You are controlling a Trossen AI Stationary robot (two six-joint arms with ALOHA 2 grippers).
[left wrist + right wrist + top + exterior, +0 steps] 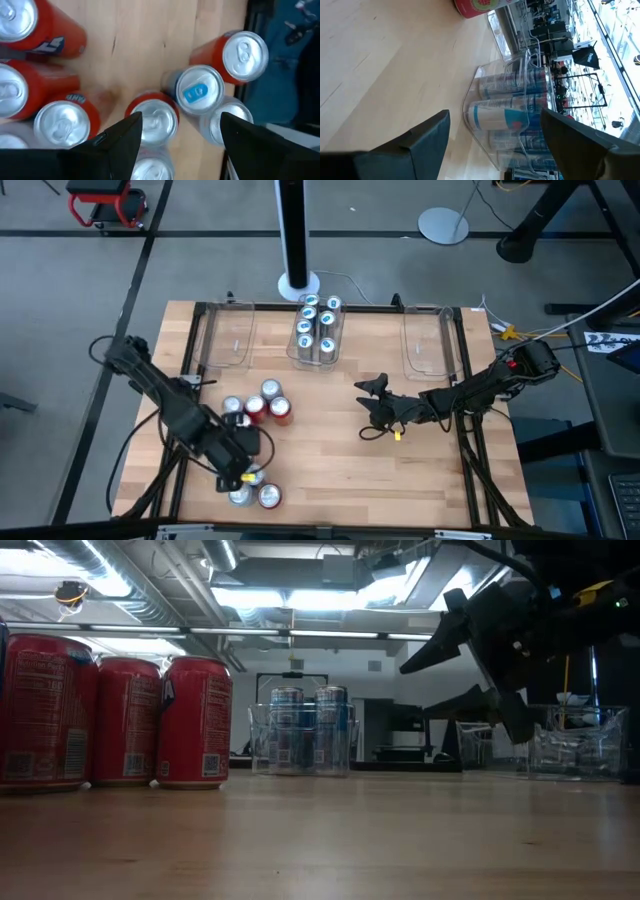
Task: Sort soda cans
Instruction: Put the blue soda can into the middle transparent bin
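Left gripper: your left gripper (243, 472) hangs over the near-left cluster of cans, its jaws spread apart and closed on nothing.
Between the left jaws: in the left wrist view a red can (152, 117) stands upright directly between the two dark fingers (117, 145), below them. You cannot tell whether the fingers touch its sides.
Just beyond the left jaws: a can with a blue tab (198, 91) stands touching the red one, with another red can (240, 56) behind it and a silver can (222, 125) beside it, close to one finger.
To the other side of the left jaws: you see a second group of red cans (258, 405), standing upright and packed together on the wooden table (340, 460).
Right gripper: your right gripper (372, 408) hovers above bare wood, well apart from the left one, jaws wide and empty.
Ahead of the right jaws: the middle bin (317, 332) sits at the far edge, holding upright blue-and-white cans (502, 117) in rows.
Either side of that bin: one clear bin (226, 338) to the left and another clear bin (430, 340) to the right. Both appear empty in the high view.
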